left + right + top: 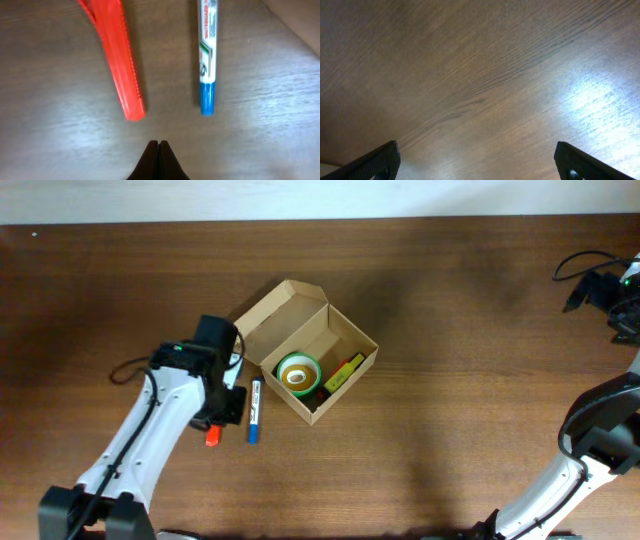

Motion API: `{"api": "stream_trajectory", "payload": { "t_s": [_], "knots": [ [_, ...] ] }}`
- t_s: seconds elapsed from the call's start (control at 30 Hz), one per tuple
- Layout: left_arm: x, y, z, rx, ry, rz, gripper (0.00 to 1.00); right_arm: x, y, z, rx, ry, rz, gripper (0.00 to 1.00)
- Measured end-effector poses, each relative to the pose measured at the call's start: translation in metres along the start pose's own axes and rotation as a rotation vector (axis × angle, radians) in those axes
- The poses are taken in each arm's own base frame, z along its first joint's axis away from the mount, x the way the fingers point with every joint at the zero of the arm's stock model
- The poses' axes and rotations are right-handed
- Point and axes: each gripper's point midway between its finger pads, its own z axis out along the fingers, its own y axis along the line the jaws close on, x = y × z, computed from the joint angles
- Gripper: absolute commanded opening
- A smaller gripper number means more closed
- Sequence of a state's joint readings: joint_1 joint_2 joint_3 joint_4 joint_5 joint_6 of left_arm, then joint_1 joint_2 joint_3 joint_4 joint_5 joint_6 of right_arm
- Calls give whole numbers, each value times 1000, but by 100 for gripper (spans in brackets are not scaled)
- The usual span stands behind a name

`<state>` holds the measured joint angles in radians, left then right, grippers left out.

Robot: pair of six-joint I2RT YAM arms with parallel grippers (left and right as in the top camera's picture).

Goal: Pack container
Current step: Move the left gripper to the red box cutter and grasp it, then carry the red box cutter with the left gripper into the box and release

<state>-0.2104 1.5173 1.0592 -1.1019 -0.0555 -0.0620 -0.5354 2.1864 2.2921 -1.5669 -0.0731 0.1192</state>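
Note:
The container (352,340) is a tan cardboard box at the table's middle, with its flap lid (277,308) open to the upper left. Inside lie a green tape roll (298,372) and a yellow item (344,373). A blue-and-white marker (254,410) (207,55) lies on the table just left of the box. A red pen-like item (212,436) (117,60) lies left of the marker, partly under my left arm. My left gripper (158,146) is shut and empty, just short of the ends of both items. My right gripper (485,167) is open and empty over bare wood.
My left arm (160,420) runs from the bottom left toward the box. My right arm (600,430) stands at the right edge, with black cables (585,265) at the far right corner. The tabletop is dark wood.

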Motion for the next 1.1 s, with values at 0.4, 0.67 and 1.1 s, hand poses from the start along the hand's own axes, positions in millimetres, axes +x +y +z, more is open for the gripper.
{"api": "stream_trajectory", "payload": {
  "t_s": [0.4,0.67,1.1],
  "knots": [
    [-31,27,29,-90,-137,-131,63,0,0,0,0,0,0,99],
    [-31,39,75,-63,-26,-134,47,0,0,0,0,-1,0,99],
    [-44,29,82,14,-29,-116,2,0,0,0,0,0,0,99]
  ]
}}
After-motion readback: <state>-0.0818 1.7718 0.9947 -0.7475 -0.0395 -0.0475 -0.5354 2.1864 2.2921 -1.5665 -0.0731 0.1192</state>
